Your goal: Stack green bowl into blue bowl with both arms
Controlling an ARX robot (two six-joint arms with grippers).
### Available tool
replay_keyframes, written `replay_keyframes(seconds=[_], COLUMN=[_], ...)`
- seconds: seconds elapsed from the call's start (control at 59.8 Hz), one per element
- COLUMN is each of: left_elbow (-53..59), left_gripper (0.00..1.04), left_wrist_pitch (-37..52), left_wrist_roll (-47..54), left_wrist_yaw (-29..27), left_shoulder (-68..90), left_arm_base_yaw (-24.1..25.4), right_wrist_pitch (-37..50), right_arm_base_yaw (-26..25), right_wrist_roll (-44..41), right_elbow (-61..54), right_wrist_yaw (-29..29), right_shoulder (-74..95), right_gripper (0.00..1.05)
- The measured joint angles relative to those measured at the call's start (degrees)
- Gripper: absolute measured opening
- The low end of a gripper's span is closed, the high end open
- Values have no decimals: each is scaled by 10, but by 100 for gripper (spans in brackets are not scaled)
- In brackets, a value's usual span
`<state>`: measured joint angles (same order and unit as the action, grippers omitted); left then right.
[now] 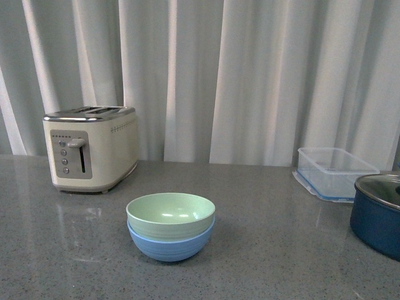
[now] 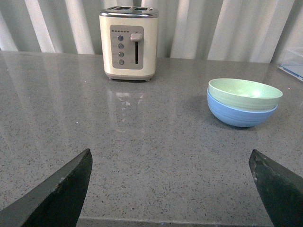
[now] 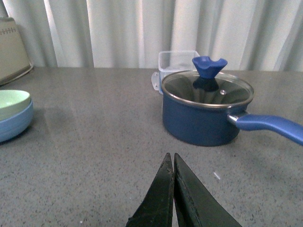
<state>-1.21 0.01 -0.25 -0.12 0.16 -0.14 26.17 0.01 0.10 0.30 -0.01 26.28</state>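
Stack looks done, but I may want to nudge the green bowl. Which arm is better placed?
Left, probably: the left gripper is open facing the green bowl; the right gripper is shut, facing the blue pot.

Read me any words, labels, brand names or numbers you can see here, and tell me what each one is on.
No text can be read in any view.
Toaster: a row of small marks above its buttons and lever, too small to read.
Toaster side: a dotted line of marks, not legible.
Green bowl, blue bowl, clear container, navy pot: no lettering visible.
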Motion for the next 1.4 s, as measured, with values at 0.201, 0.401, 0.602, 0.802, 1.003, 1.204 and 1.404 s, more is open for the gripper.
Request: replay_keyframes(seconds=[0.201, 0.401, 0.602, 0.802, 1.003, 1.204, 1.404], left_elbow=[0, 0, 0, 0, 0, 0, 0], left_gripper=[98, 98, 98, 98, 98, 98, 98], left_wrist_pitch=[0, 0, 0, 0, 0, 0, 0], left_wrist_roll=[0, 0, 0, 0, 0, 0, 0], left_wrist_yaw=[0, 0, 0, 0, 0, 0, 0], left_shoulder=[0, 0, 0, 0, 0, 0, 0], left_arm_base_yaw=[0, 0, 0, 0, 0, 0, 0], right_wrist_pitch=[-49, -94, -132, -170, -261, -261, -261], right_arm_base_yaw=[0, 0, 0, 0, 0, 0, 0], right_wrist_roll=[0, 0, 0, 0, -1, -1, -1], right_elbow=[0, 0, 0, 0, 0, 0, 0], right_wrist_yaw=[0, 0, 0, 0, 0, 0, 0], right_shoulder=[-51, -96, -135, -173, -260, -260, -260], right_gripper=[1, 1, 1, 1, 9, 48, 92])
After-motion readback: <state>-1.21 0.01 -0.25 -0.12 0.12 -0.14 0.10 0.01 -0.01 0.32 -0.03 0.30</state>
